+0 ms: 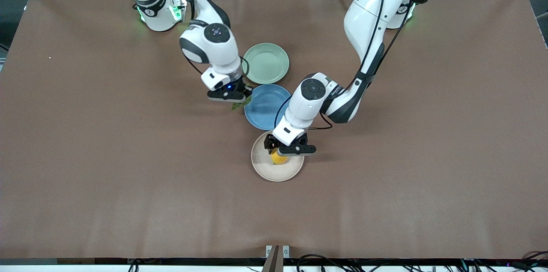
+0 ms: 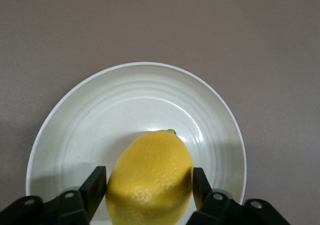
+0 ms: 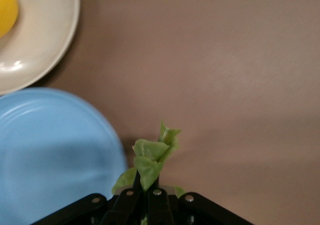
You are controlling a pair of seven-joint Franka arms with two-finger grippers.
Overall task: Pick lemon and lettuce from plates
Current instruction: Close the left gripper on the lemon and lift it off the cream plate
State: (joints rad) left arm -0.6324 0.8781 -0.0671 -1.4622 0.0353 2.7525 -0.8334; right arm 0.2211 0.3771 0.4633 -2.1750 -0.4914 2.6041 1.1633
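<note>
The yellow lemon (image 1: 279,159) lies on the beige-cream plate (image 1: 277,171), the plate nearest the front camera. My left gripper (image 1: 281,152) is down at that plate, its two fingers open on both sides of the lemon (image 2: 150,180) and starting to close, as the left wrist view shows with the plate (image 2: 135,100) underneath. My right gripper (image 1: 233,100) is shut on the green lettuce leaf (image 1: 239,104) and holds it just above the table beside the blue plate. The leaf (image 3: 150,160) sticks out of the shut fingers. The pale green plate (image 1: 266,63) is empty.
The blue plate (image 1: 265,107) sits between the pale green and beige plates, empty; it also shows in the right wrist view (image 3: 50,150), with the beige plate (image 3: 40,35) and the lemon (image 3: 6,10) at the corner. Brown table all round.
</note>
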